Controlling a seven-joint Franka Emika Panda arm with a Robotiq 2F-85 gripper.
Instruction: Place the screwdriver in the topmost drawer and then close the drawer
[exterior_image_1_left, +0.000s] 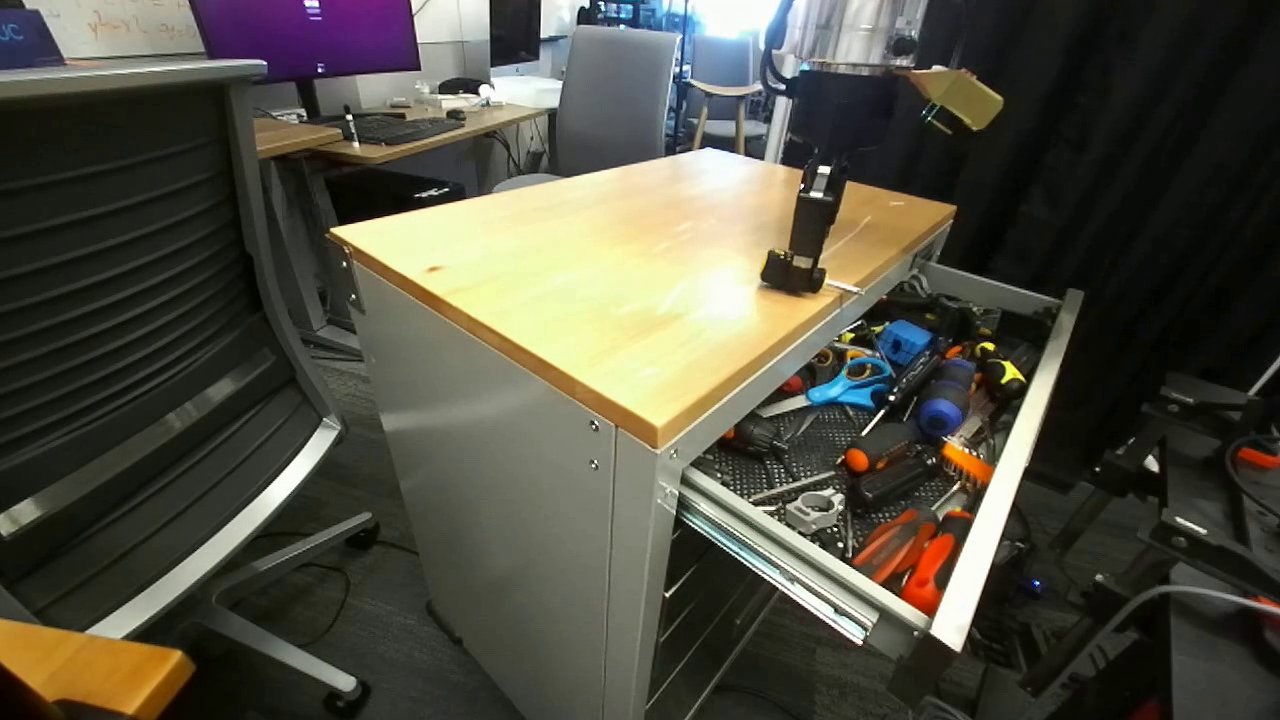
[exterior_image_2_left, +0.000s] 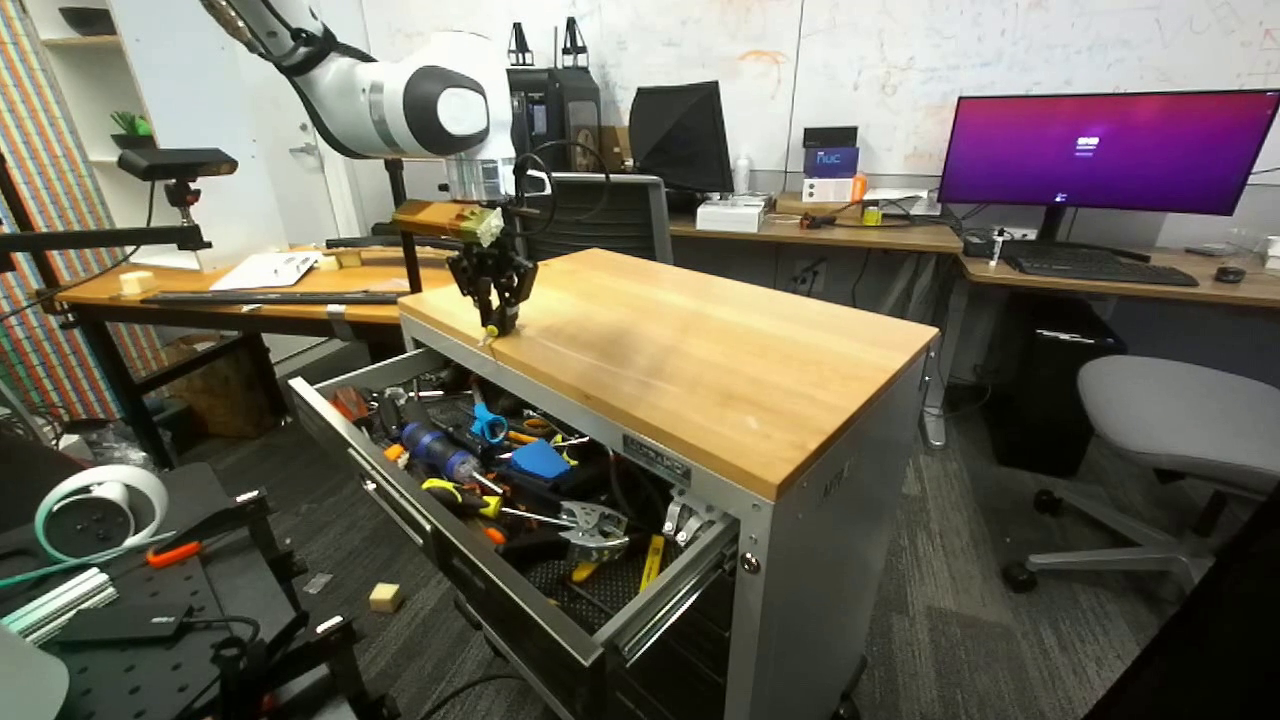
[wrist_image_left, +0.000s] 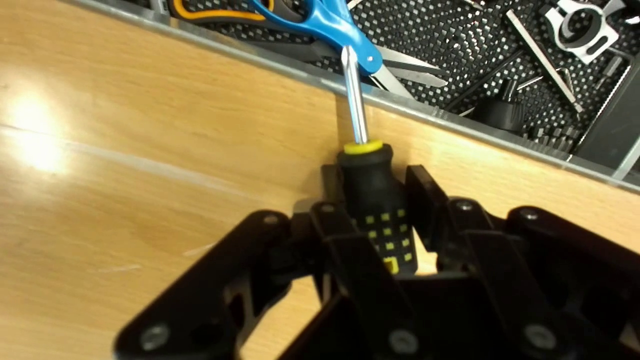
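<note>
- 1 screwdriver (wrist_image_left: 376, 192) between the 2 fingers of the end effector (wrist_image_left: 376, 183), black handle flanked on each side, shaft reaching past the fingertips.
- End effector drawn in on the handle, gripping it, low by the edge of the worktop (exterior_image_1_left: 560, 250).
- In the wrist view, the tip shows beyond that edge, in front of blue scissors (wrist_image_left: 332, 27).
- Topmost drawer (exterior_image_1_left: 1012, 465) pulled out in both exterior views.

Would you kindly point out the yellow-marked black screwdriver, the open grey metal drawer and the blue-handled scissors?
Yellow-marked black screwdriver (wrist_image_left: 369, 174), wrist view: on the handle.
Open grey metal drawer (exterior_image_1_left: 1010, 470), in an exterior view: on the front panel.
Blue-handled scissors (wrist_image_left: 338, 32), wrist view: on the blue handle.
</note>
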